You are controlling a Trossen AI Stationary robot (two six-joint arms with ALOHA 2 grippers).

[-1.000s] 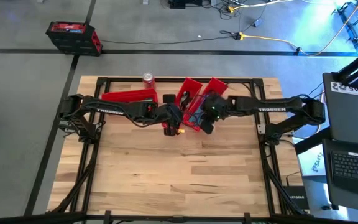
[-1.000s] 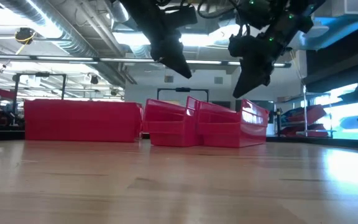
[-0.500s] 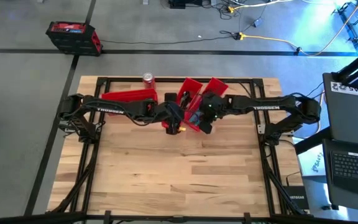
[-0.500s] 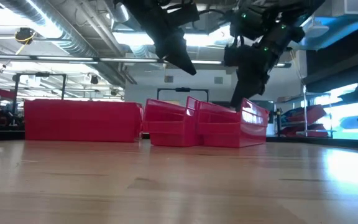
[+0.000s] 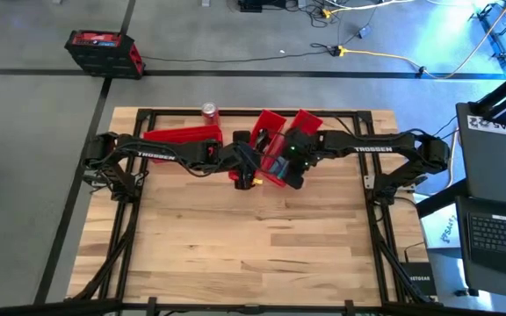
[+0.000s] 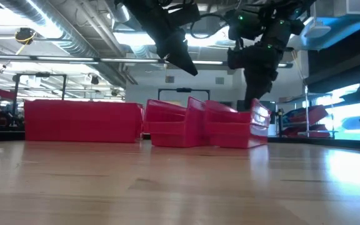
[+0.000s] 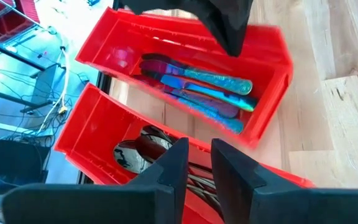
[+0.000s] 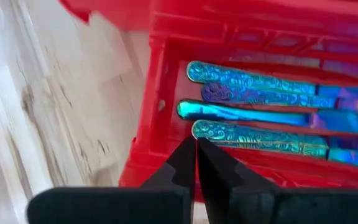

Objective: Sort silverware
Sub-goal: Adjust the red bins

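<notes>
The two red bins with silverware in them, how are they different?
The farther red bin holds shiny blue-teal knives lying side by side, while the nearer red bin holds dark spoons. The right gripper, shut, reaches the farther bin; the left gripper is above the nearer one. Both bins are long, red plastic.

R gripper (image 8: pixel 196 146) lower, into bin (image 8: pixel 166 81)

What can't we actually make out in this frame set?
- High view: silverware in the red bins too small, partly under both grippers.
- Low view: bin walls hide all contents.
- Left wrist view: left gripper covers the near bin's spoons; held or not, unclear.
- Right wrist view: knives cut off at the edge.
</notes>
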